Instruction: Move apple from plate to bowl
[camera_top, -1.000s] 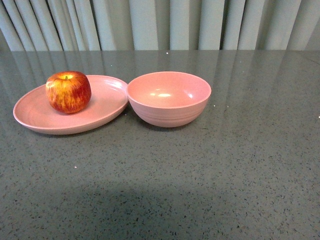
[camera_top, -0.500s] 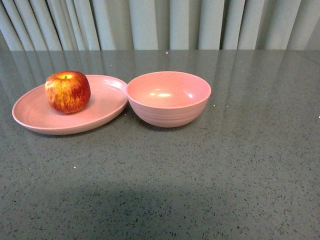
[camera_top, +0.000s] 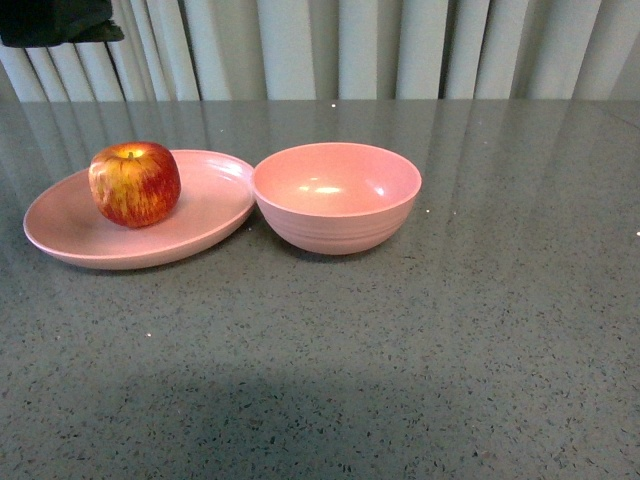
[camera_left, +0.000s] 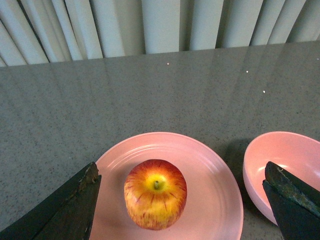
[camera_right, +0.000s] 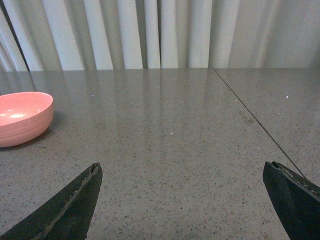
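Left gripper (camera_left: 181, 169): released, jaws spread wide, nothing touching either dark finger (camera_left: 65, 210). The round red apple with yellow streaks and a short stem (camera_left: 155, 194) lies ahead of and below it, in line with the gap between the fingers, a bit off-centre toward the finger farther from the bowl. No contact with the apple. It sits upright, stem up, roughly mid-way across the wide shallow pale-pink plastic plate (camera_left: 212, 185). The deep round pale-pink bowl (camera_left: 280, 147) is off to the side of the left gripper, partly hidden behind the other finger.

Front view: apple (camera_top: 135, 183) is on the plate (camera_top: 205, 205), not in the bowl (camera_top: 337, 195). Plate rim and bowl wall are touching or just beside each other, can't tell which. Faint ridges show on the bowl's outside. Both stand on the grey speckled stone-look table (camera_top: 400, 380). A dark piece of the left arm (camera_top: 55, 20) shows high up over the far end of the plate, against the pale pleated curtain (camera_top: 400, 50).

Right gripper (camera_right: 182, 167): also released, jaws wide apart, only bare table (camera_right: 175, 130) in the gap ahead of it. The bowl (camera_right: 22, 117) is ahead and well off to one side, beyond one finger. A thin dark seam in the tabletop (camera_right: 255, 120) runs away from the gripper on the opposite side.
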